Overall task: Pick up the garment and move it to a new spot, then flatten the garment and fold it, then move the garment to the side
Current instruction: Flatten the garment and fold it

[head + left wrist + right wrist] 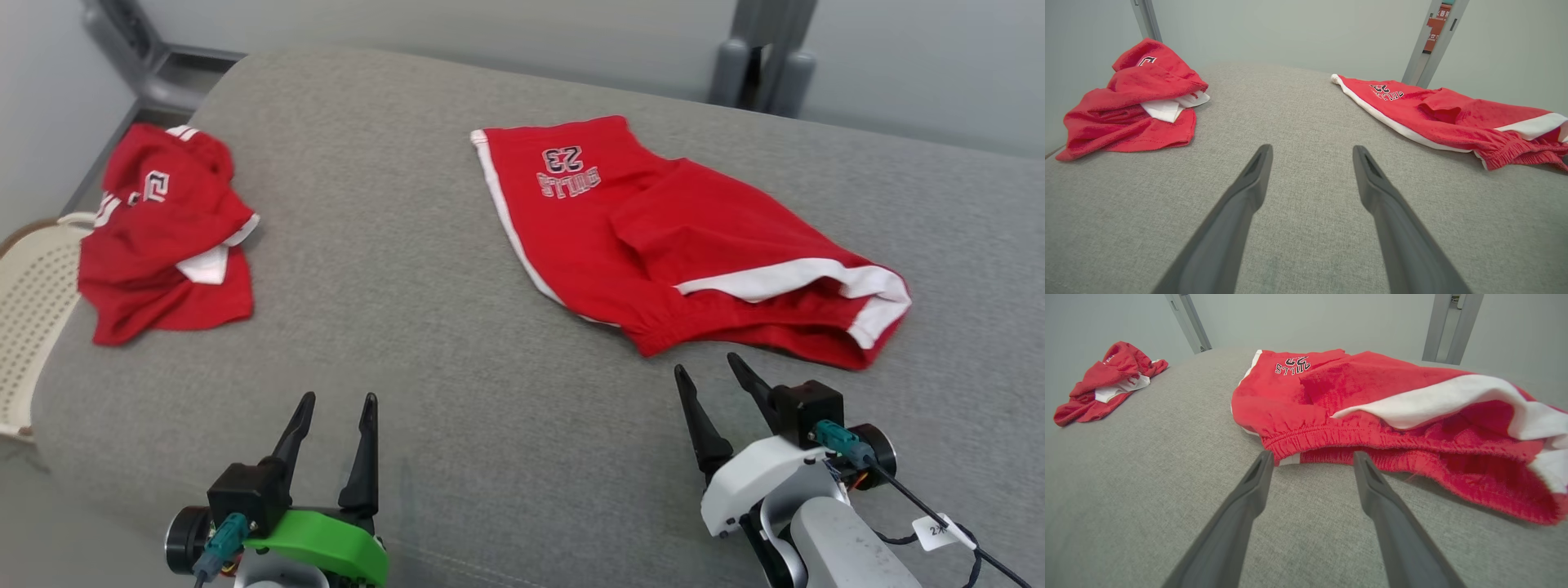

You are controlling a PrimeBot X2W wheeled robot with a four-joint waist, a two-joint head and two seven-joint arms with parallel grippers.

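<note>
Left wrist view crops the garment point(1453, 118) at right; head view crops the basket point(37, 310) (cream, perforated).

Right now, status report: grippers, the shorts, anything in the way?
Left gripper open, empty, over grey cushion. Right gripper open, empty, tips just short of red shorts. Shorts spread out, rumpled. Crumpled red garment far left, out of the way.
</note>
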